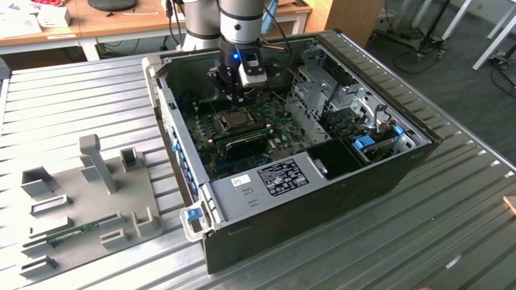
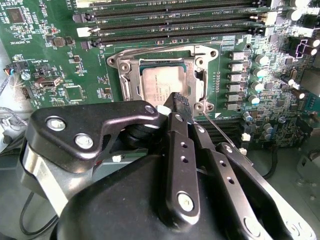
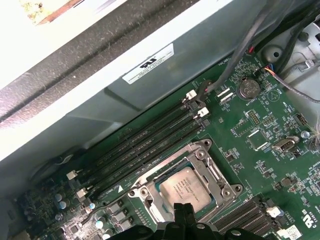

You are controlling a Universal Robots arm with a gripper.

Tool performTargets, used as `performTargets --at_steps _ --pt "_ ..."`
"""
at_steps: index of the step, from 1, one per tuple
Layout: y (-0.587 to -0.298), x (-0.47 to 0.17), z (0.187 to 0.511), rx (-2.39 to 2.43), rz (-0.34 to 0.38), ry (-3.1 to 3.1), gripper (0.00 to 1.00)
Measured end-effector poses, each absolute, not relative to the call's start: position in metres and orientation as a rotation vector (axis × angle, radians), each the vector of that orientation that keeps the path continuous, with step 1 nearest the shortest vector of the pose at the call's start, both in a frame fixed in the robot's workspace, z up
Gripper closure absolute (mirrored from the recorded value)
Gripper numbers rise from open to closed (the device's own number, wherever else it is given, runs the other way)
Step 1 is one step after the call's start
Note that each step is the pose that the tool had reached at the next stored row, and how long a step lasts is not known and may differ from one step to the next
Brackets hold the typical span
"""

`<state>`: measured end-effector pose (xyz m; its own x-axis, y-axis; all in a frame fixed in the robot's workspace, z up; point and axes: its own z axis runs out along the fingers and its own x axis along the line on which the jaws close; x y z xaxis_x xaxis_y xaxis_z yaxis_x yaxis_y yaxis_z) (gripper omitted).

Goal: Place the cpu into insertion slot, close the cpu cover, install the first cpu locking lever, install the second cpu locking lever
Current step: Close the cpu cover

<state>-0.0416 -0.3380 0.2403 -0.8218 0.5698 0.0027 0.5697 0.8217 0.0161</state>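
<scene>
Inspection finding: the silver-grey tubular robot arm [image 1: 240, 18] stands near vertical, its wrist directed straight downward. A blue indicator light [image 1: 234, 57] glows on the wrist flange. The black metal two-finger gripper [image 1: 233, 103] hangs beneath, tips lowermost. In both wrist views its slim black perforated fingers [image 2: 181, 150] [image 3: 180, 220] lie drawn together, and the tips meet with no visible gap between them.

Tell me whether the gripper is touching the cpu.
Cannot tell. In the second wrist view the gripper overlaps one edge of the cpu, hiding any contact or gap; the first wrist view shows the same overlap.
</scene>
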Motion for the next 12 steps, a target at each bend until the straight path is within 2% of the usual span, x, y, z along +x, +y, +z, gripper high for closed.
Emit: performTargets --at_steps 12 --pt "-0.338 -0.0416 0.2402 0.907 0.025 3.006 0.89"
